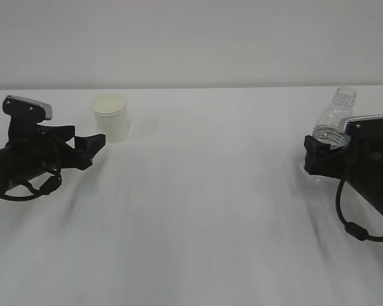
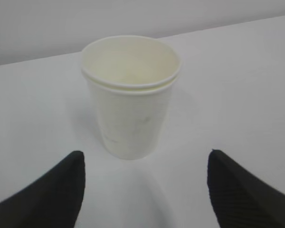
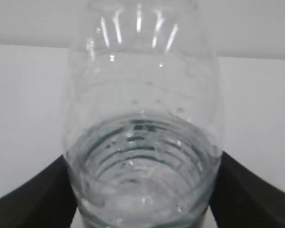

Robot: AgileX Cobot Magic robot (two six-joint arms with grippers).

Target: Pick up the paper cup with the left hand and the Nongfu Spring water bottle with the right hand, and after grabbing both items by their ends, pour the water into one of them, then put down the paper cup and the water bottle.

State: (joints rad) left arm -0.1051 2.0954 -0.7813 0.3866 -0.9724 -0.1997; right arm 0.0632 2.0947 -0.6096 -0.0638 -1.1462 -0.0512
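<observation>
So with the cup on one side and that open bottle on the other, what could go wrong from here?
1. The water bottle has no cap and holds water; the right gripper sits around its lower part, so a hard squeeze or tilt could spill.
2. The paper cup is light and thin; the left gripper, open and short of it, might nudge it over or crush it.

My right pincer [image 1: 320, 156] hides the lower half of the water bottle [image 1: 335, 118]; up close, the bottle's neck and base are cut off, and any contact stays unclear.
</observation>
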